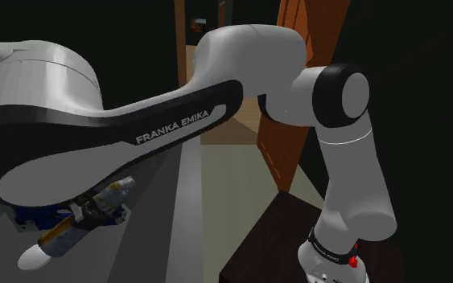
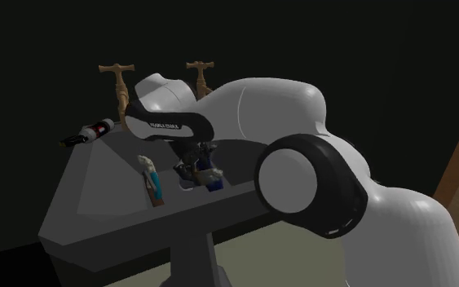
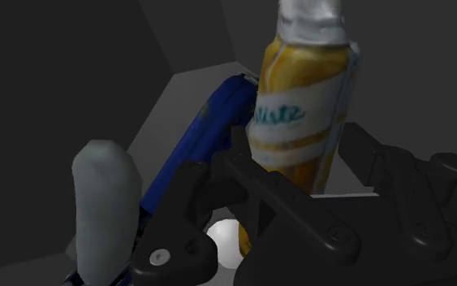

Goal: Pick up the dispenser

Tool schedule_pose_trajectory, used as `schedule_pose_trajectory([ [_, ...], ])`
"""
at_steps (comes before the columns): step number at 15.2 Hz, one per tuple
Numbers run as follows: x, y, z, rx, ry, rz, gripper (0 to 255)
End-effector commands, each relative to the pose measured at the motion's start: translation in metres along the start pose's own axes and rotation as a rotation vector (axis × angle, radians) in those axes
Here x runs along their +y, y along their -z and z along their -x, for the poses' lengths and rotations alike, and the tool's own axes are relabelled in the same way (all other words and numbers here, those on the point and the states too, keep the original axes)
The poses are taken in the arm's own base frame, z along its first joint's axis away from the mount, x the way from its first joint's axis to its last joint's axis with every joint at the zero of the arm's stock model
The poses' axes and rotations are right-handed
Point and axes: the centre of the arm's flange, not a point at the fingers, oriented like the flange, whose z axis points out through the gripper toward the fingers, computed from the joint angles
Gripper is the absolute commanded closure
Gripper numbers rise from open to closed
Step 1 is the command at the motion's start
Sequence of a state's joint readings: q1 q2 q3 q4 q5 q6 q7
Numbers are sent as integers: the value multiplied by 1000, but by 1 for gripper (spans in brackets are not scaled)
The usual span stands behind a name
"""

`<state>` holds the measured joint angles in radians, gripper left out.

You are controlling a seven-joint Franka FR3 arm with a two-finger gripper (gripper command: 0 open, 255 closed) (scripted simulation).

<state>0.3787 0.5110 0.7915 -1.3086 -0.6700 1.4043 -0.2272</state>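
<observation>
Gripper, all black, shoulder view: low under the white arm, over a grey surface; whether it is wide, narrow or clasping cannot be told. Dispenser, a yellow and white bottle with a pale cap: lies slanted through the gripper, with the fingers about its middle. Blue object: close behind the bottle. Dark stand at lower right; brown door behind the arm. Second exterior view: gripper low in a grey sink, with the blue object just under it. Teal bottle: lies apart, to the view's left of the hand. Dark bottle: at the sink's far edge, below two brass taps. Black area beyond. Wrist view: gripper close up against the dispenser, whose middle sits at the hand and whose cap points away from it. Blue object: alongside the bottle, very close or touching. Pale grey rounded piece: beside the blue object.
</observation>
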Motion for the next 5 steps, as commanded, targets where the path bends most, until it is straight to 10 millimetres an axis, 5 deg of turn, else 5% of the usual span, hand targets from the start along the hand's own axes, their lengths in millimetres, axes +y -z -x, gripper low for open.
schedule_pose_trajectory([
  [1,1,11,4,0,0,0,255],
  [5,4,21,8,0,0,0,255],
])
